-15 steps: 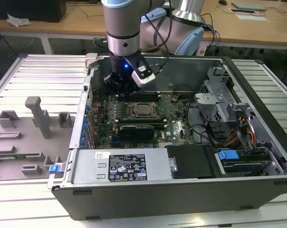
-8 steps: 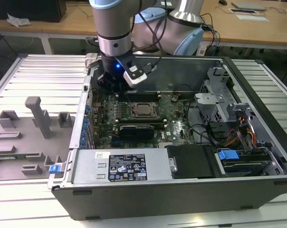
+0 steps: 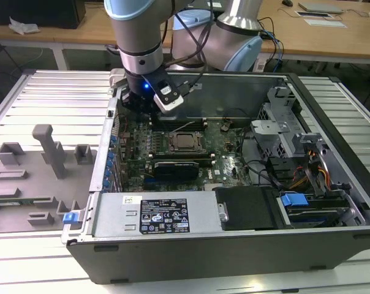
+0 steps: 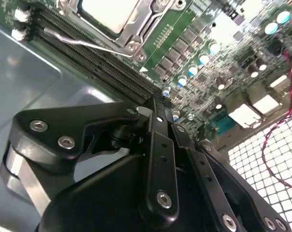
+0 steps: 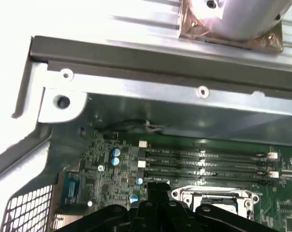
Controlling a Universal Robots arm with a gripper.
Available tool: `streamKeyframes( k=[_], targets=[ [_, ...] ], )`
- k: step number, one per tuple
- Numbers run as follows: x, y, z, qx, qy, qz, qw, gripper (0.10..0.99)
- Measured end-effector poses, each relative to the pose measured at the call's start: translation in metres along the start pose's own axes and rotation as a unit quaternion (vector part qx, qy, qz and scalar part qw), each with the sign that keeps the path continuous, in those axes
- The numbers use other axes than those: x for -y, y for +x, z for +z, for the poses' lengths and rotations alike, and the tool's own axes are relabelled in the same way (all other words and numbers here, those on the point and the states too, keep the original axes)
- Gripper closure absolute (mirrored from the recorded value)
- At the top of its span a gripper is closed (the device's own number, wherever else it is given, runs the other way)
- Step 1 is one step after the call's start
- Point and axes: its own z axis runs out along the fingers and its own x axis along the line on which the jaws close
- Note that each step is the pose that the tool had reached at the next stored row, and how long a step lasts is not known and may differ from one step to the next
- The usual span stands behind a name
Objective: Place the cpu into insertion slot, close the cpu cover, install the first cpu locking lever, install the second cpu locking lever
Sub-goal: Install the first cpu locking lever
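With cpu (image 3: 185,143) seated in insertion slot (image 3: 171,142) under lowered cpu cover (image 4: 136,30) & gripper (image 4: 158,99) pinched together, empty, just over mem. slots (image 4: 97,63) beside loose wire lever (image 4: 88,43), prob. best to press lever down slow w/ tips, then sideways to latch, w/o scraping board (image 4: 184,43).

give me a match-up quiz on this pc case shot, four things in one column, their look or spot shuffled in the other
Column one
1. cpu
2. memory slots
3. graphics card
4. gripper

Column two
a. black, fingertips together, holding nothing
b. long dark rows between the cpu and the case wall
c. pale silver top, framed by the cpu cover
d. black block on the near side of the cpu in the exterior view

Pairs: 1-c, 2-b, 3-d, 4-a
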Motion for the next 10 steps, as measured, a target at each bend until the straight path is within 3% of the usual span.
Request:
streamKeyframes(
  k=[4,6,9,10],
  targets=[
    [0.0004,-0.0037,0.0005,0.0,-0.0001,0.0,1.0,0.98],
    [0.0017,-0.0158,0.0019,-0.0001,0.0,0.0,1.0,0.98],
    [0.0044,-0.0412,0.005,-0.0004,-0.0001,0.0,1.0,0.98],
    [0.0048,-0.0453,0.0054,-0.0005,-0.0001,0.0,1.0,0.98]
  ],
)
